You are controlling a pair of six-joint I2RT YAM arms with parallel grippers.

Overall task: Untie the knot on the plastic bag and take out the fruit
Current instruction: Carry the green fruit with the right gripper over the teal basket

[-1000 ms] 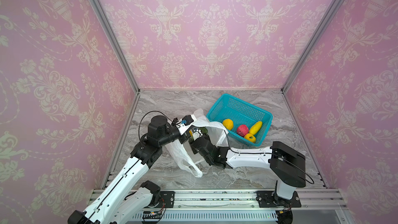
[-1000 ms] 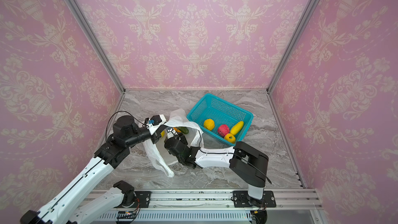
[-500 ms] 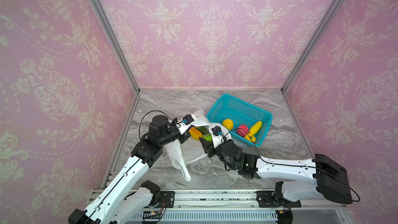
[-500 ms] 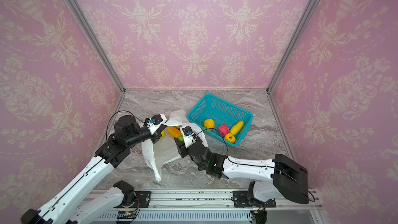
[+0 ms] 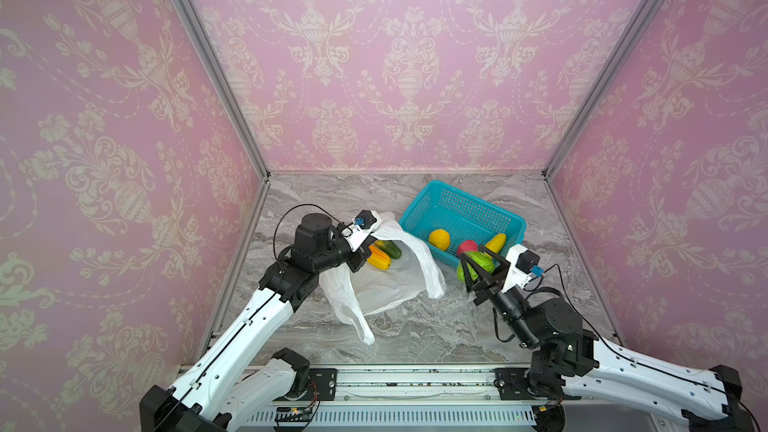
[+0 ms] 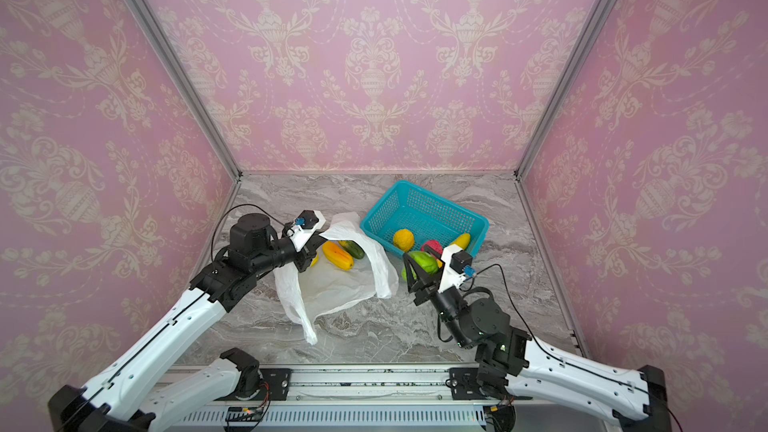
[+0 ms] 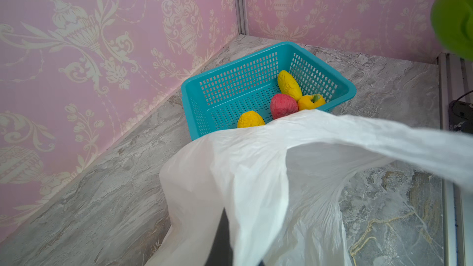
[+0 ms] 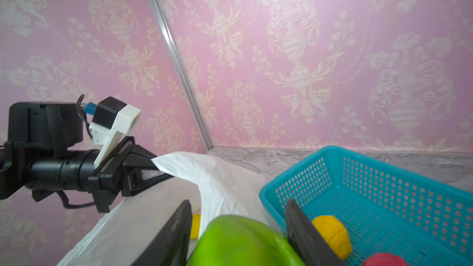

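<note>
Your right fingers (image 8: 176, 234) clamp the green fruit (image 8: 243, 241), held up beside the basket (image 5: 465, 201); its rounded skin may slip free and roll across the worktop (image 5: 415, 326); your left fingers (image 8: 143, 161), closed on the plastic bag (image 5: 386, 284) edge, may lose that thin film, burying the remaining fruit (image 5: 379, 258).

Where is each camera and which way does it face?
Top views: high in front, looking down at the table; left gripper and right gripper show.
Left wrist: over the plastic bag toward the basket; one finger shows.
Right wrist: past its fingers on the green fruit toward the left gripper.
All share plastic bag and basket.
</note>
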